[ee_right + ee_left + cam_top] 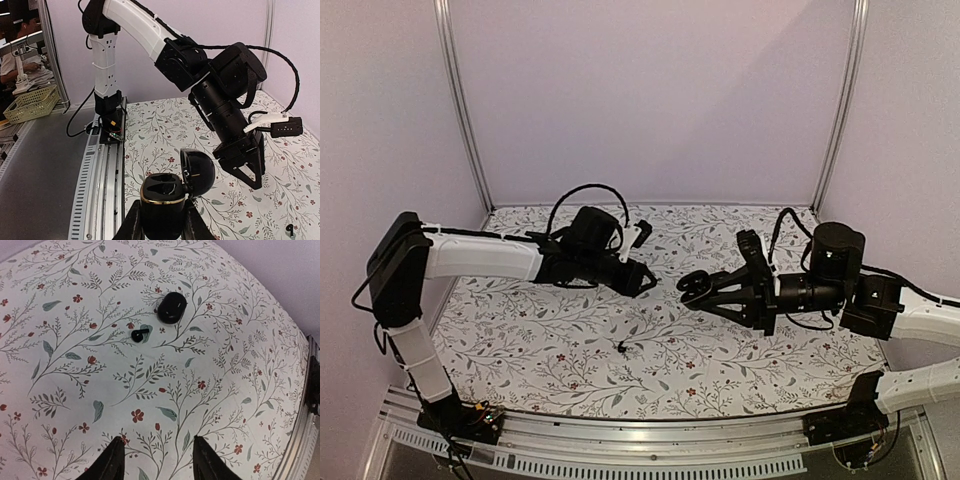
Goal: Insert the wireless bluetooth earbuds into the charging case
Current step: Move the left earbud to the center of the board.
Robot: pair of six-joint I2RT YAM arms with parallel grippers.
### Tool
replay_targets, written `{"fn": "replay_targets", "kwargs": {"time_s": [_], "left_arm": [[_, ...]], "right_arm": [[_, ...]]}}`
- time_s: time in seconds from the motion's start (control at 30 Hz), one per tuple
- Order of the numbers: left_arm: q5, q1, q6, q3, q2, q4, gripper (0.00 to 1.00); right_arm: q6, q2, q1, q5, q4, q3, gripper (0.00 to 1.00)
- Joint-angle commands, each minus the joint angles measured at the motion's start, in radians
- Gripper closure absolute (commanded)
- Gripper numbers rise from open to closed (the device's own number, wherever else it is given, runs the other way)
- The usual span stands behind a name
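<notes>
My right gripper [161,205] is shut on a black charging case [161,197] with a gold rim, held above the table. Its lid [199,171] is swung open and two dark wells face up. The case also shows in the top view [690,284] at the right gripper [705,292]. A tiny black earbud [622,347] lies on the floral cloth, and it also shows in the left wrist view [137,335] and the right wrist view [290,230]. My left gripper [157,438] is open and empty above the cloth [640,280].
A black pebble-shaped closed case [171,307] lies on the cloth just beyond the earbud. The floral cloth [570,330] covers the table. A metal rail [650,440] runs along the near edge. The two grippers face each other closely at mid-table.
</notes>
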Motion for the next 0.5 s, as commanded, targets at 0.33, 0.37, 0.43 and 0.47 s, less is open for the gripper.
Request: {"fn": "replay_targets", "kwargs": {"time_s": [0.33, 0.37, 0.43, 0.47], "left_arm": [[-0.046, -0.029, -0.123, -0.334, -0.309, -0.122, 0.56], [-0.046, -0.031, -0.135, -0.346, -0.313, -0.112, 0.56], [-0.048, -0.033, -0.155, -0.359, -0.322, -0.104, 0.56], [-0.058, -0.034, -0.165, -0.363, -0.327, -0.106, 0.56]], "right_arm": [[0.035, -0.015, -0.008, 0.013, 0.046, -0.066, 1.0], [0.039, -0.016, -0.008, 0.012, 0.057, -0.074, 1.0], [0.048, -0.02, -0.007, 0.01, 0.08, -0.092, 1.0], [0.051, -0.021, -0.008, 0.008, 0.087, -0.097, 1.0]]}}
